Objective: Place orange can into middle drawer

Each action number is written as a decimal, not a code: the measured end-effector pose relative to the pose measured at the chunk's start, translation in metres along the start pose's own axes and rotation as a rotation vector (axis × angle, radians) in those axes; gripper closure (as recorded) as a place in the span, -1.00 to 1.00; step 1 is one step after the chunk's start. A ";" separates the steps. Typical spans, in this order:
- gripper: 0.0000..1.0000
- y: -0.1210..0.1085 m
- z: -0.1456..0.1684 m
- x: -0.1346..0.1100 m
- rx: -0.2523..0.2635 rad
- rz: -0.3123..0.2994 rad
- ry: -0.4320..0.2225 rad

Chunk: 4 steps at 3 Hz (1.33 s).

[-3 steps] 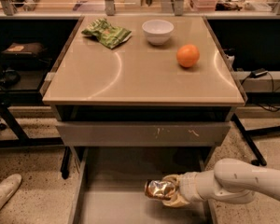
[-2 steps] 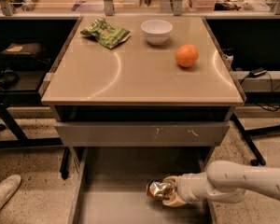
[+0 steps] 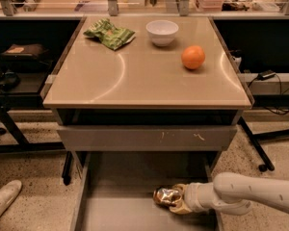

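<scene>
The orange can is a shiny golden can lying on its side on the floor of the middle drawer, which is pulled out below the table. My gripper reaches in from the right on a white arm and is shut on the can's right end, low over the drawer floor near its right side.
The grey drawer front with white scratches sits above the open drawer. On the tabletop are an orange fruit, a white bowl and a green chip bag. A shoe is on the floor at left.
The arm, gripper and can have moved down inside the drawer. The grip on the can is unchanged.
</scene>
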<state>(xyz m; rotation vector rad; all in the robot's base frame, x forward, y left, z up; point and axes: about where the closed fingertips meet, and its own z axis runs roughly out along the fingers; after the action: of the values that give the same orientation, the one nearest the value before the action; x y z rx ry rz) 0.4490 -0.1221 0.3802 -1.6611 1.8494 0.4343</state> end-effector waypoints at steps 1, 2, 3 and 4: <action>0.72 0.001 0.002 0.005 0.005 0.011 -0.006; 0.25 0.001 0.002 0.005 0.005 0.011 -0.006; -0.25 0.001 0.002 0.005 0.005 0.011 -0.006; -0.71 0.001 0.002 0.005 0.005 0.011 -0.006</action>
<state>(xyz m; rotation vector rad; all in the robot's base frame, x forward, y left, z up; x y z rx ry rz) 0.4487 -0.1244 0.3750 -1.6452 1.8545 0.4387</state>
